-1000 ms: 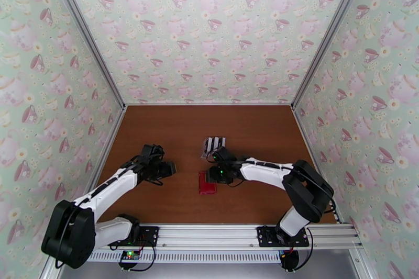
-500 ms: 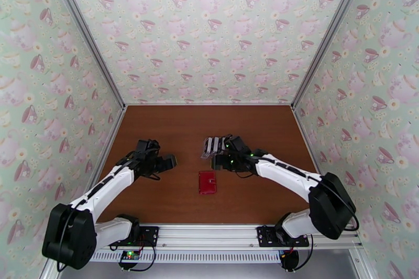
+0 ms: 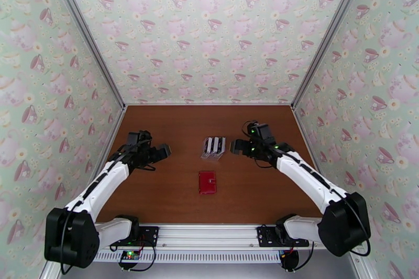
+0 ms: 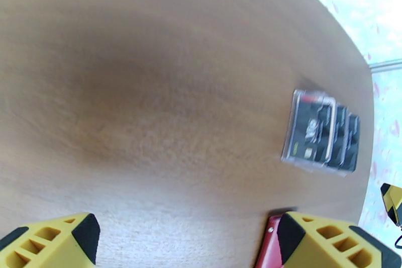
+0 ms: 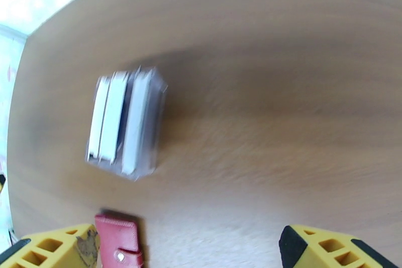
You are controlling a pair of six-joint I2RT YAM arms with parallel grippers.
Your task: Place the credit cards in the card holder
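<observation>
Both arms are off the work. The left fingers (image 3: 163,151) hang over bare bench (image 3: 173,123) on the left side. The right fingers (image 3: 236,146) sit just right of the clear stand (image 3: 213,147), not touching it.

From the left wrist camera I see the left fingers (image 4: 50,241) spread wide, yellow tips at opposite bottom corners with only bench between them. Same on the right: the right fingers (image 5: 331,246) are far apart and hold nothing.

The card holder (image 3: 207,182) lies flat and closed mid-bench, on the arm-base side of the stand with a small gap between the two. The right wrist view catches its red corner and snap (image 5: 118,241) beside one fingertip, and the left wrist view shows a red sliver of it (image 4: 268,249).

The credit cards (image 3: 214,145) stand on edge in the stand's slots — black faces toward the left arm (image 4: 314,133), white toward the right (image 5: 125,123). Both wrist views are blurred, so I can't tell the exact count.
</observation>
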